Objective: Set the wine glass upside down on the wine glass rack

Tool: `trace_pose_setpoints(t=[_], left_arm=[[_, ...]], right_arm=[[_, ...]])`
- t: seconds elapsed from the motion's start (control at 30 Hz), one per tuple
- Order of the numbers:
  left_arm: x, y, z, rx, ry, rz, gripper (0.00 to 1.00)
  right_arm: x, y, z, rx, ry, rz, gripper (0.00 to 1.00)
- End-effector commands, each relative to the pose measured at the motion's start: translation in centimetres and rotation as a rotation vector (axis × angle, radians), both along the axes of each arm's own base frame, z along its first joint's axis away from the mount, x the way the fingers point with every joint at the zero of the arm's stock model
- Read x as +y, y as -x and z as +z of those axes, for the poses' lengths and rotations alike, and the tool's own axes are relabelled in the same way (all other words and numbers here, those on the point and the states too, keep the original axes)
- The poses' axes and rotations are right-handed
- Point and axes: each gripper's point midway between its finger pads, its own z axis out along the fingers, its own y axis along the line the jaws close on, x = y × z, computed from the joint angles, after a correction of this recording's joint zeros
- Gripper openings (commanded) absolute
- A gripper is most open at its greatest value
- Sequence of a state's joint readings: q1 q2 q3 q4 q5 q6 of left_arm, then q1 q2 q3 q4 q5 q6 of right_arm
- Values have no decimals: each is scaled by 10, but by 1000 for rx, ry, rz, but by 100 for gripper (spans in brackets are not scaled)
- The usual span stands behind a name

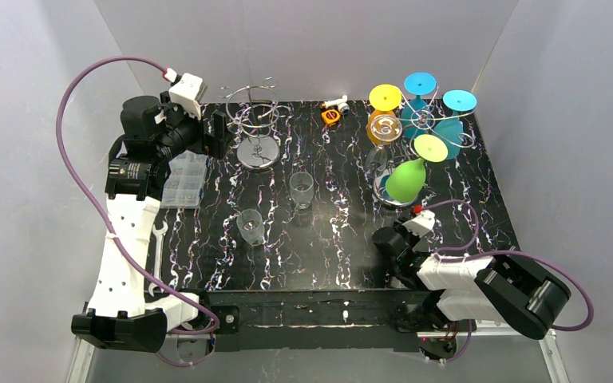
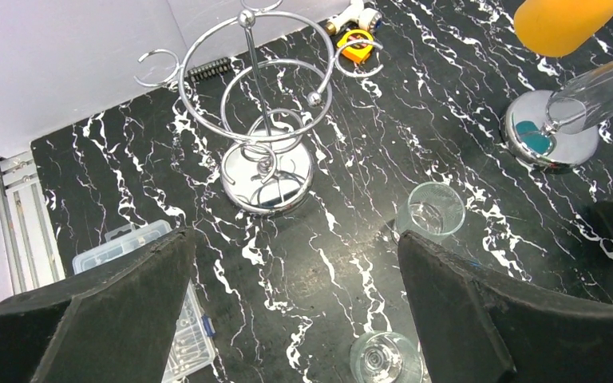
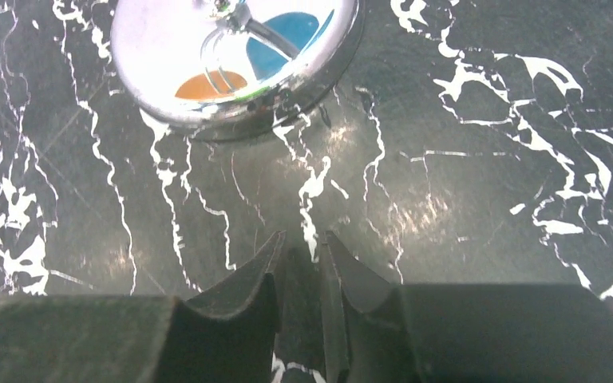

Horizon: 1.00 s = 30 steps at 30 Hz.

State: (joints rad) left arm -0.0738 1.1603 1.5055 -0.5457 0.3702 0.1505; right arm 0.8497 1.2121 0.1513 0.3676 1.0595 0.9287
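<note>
The left gripper (image 1: 220, 132) hovers in the upper left of the top view, just beside the empty chrome wine glass rack (image 1: 255, 132). Its jaws stand as wide as they go and hold nothing. The left wrist view looks down between them at the round mirror base of this rack and at the black marble worktop (image 1: 335, 247).

Two clear wine glasses stand upright on the worktop near the centre of the top view, a little apart from each other: the upper glass (image 1: 302, 190) and the lower glass (image 1: 251, 225). No gripper touches them.

In the upper right stands a second rack (image 1: 421, 120), and coloured glasses hang upside down on it, among them a green glass (image 1: 407, 180).

The right gripper (image 1: 393, 239) is low over the worktop at the lower right, just below the base of the second rack (image 3: 168, 56). Its jaws are only a little apart, with a narrow gap and nothing between them.

A clear parts box (image 1: 185, 179) lies at the left edge
</note>
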Motion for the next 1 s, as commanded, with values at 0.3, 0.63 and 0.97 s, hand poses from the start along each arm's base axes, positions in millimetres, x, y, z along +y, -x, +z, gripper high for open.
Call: trace_pose_setpoints(t=[0.3,0.63,0.97], left_arm=[[0,4,3,-35,-18,-20,98],[-3,2,1,-24,-2,-30,98],[-4,1,0,-22,5,-34,98]], right_arm=[[-2,-35,-12,48,-83,7,33],[0,-61,-19,94,-161,43,34],[0,-75,-22,108,-228,58,33]])
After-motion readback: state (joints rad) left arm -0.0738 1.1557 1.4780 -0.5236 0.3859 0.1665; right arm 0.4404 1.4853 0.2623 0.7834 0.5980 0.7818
